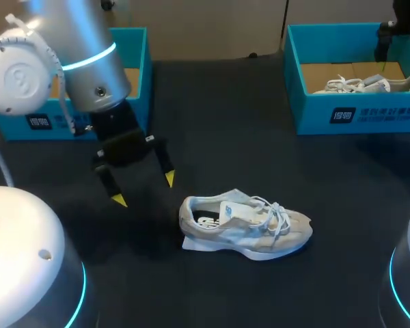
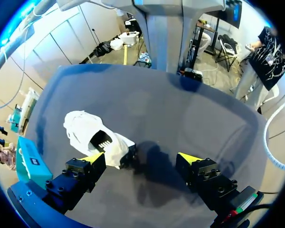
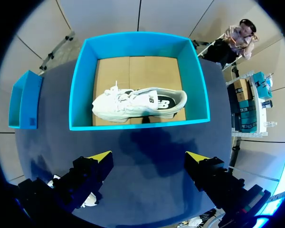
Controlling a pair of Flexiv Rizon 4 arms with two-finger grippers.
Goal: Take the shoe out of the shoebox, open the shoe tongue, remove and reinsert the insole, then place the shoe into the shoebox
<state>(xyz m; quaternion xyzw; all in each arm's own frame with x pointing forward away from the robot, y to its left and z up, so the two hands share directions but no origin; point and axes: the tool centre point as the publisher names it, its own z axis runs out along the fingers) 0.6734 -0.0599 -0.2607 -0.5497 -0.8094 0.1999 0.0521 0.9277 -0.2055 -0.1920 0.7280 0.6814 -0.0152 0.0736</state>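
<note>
Shoe (image 1: 246, 225) set on table (image 1: 260, 137) for tongue opening | left gripper (image 1: 143, 189) held wide near its heel, empty | right gripper (image 3: 147, 156) held wide above shoebox (image 3: 83, 95), empty

Blk table (image 1: 246, 137): shoe (image 1: 246, 222), left box (image 1: 141, 55), right box (image 1: 359, 113).

The head view looks down from high behind onto the shoe (image 1: 246, 229). The left wrist view faces down close above the shoe (image 2: 85, 130), shared by those 2. The right wrist view, well apart from it, overlooks the shoebox (image 3: 133, 124).
</note>
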